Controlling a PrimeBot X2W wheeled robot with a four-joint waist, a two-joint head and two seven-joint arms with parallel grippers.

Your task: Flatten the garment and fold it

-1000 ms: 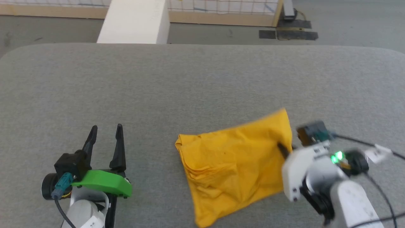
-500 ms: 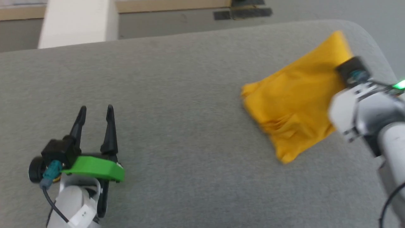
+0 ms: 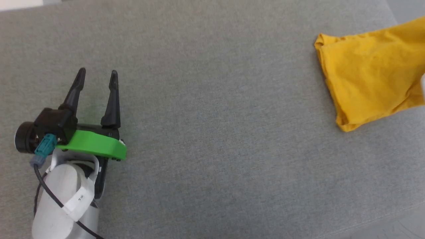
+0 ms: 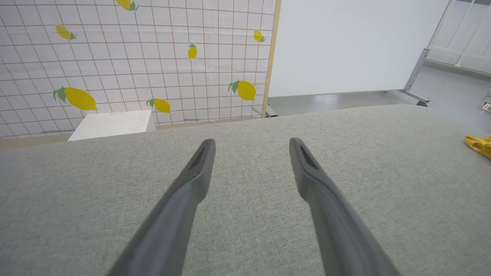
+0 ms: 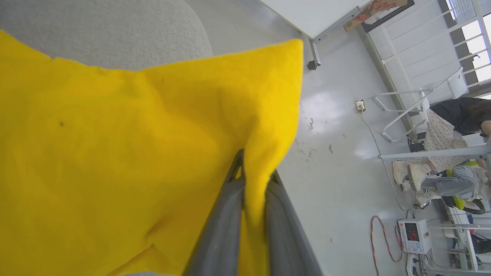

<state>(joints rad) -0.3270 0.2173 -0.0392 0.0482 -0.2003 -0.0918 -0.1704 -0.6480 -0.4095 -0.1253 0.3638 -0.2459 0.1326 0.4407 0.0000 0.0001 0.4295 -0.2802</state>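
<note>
The garment [image 3: 372, 76] is a bright yellow T-shirt folded into a compact bundle at the right edge of the grey table [image 3: 212, 132]; its print is hidden. My right gripper [image 5: 255, 180] is shut on a pinch of the garment's [image 5: 115, 153] edge, which drapes over the fingers. A corner of the garment [image 4: 479, 145] peeks in at the far right of the left wrist view. My left gripper [image 3: 97, 73] rests low over the table at the left, open, with nothing between its fingers [image 4: 191, 184].
Beyond the table's far edge stand a lemon-patterned tiled wall [image 4: 134, 57], a white box [image 4: 111, 124] and a white panel [image 4: 345, 46]. The right wrist view shows the floor [image 5: 337, 153] beyond the table's rounded corner, a person seated [image 5: 445, 153] and equipment with cables [image 5: 412, 234].
The head camera has swung right and down. The right gripper has carried the garment toward the table's right side; the arm has left the head view. The left gripper stays open.
</note>
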